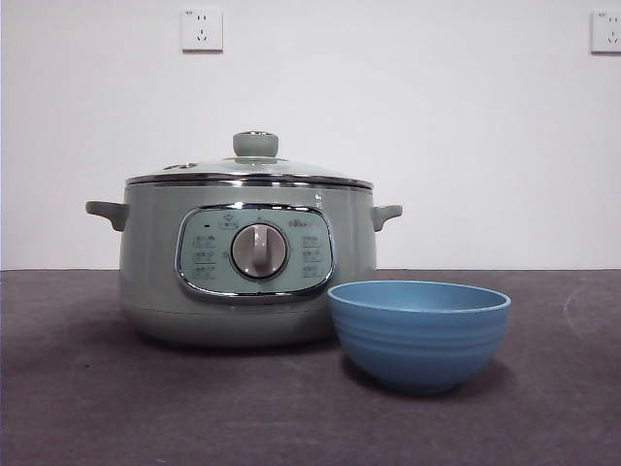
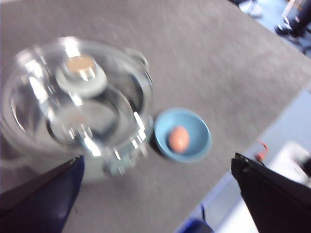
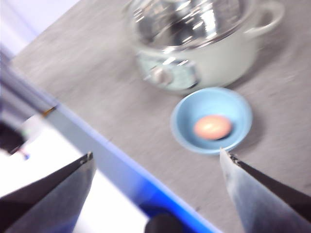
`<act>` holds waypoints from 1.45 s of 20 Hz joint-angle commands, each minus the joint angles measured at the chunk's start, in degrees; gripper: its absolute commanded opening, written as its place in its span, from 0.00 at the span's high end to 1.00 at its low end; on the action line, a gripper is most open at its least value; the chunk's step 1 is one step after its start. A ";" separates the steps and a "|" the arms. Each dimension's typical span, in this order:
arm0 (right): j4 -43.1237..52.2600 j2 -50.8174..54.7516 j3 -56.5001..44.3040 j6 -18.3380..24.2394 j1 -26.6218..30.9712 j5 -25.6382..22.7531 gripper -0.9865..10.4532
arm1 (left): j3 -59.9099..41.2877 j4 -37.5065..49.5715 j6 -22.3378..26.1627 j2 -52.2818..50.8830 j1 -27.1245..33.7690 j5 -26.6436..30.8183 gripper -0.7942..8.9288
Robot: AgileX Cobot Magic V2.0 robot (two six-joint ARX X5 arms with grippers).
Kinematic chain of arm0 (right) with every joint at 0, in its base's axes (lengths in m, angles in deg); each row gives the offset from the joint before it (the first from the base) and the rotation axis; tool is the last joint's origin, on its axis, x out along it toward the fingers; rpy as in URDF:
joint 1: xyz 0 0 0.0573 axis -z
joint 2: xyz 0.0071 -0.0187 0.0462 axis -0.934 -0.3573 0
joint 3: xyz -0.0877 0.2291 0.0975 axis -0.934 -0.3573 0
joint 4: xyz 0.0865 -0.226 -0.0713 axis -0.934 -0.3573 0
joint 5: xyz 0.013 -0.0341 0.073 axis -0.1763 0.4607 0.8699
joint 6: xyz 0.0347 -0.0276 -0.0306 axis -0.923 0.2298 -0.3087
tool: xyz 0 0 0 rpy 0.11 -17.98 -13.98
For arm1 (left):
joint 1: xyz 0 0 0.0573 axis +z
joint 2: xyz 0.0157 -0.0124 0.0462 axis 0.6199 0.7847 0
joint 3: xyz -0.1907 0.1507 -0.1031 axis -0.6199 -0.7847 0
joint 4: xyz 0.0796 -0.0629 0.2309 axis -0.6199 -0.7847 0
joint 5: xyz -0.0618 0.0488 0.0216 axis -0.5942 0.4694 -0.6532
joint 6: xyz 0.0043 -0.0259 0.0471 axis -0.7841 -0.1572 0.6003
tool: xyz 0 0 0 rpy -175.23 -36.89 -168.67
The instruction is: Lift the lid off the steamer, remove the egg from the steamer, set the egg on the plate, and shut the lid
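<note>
Lid (image 1: 250, 167) sits closed on steamer (image 1: 247, 260), knob up. Bowl (image 1: 418, 333) stands just beside steamer's front, nearer the surface's (image 1: 87, 388) front edge; egg (image 2: 178, 139) lies inside it, seen from both wrist views. Left gripper (image 2: 155, 194) hangs high above surface, jaws spread wide, nothing between them, looking down on lid & bowl. Right gripper (image 3: 158, 194) also raised well above, near surface's front edge, jaws wide apart, empty. Neither arm shows in front view.
</note>
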 commanded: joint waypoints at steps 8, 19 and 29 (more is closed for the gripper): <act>-3.26 -0.02 -0.04 0.04 -0.07 0.59 0.92 | -0.15 -9.20 -0.13 -3.08 -0.07 -0.48 0.93; -3.34 0.00 -0.04 0.07 -0.07 0.37 0.91 | -0.15 -8.98 -0.17 -2.97 -0.04 0.42 0.92; -3.34 0.00 -0.04 0.07 -0.07 0.37 0.91 | -0.15 -8.96 -0.17 -2.93 -0.04 0.44 0.92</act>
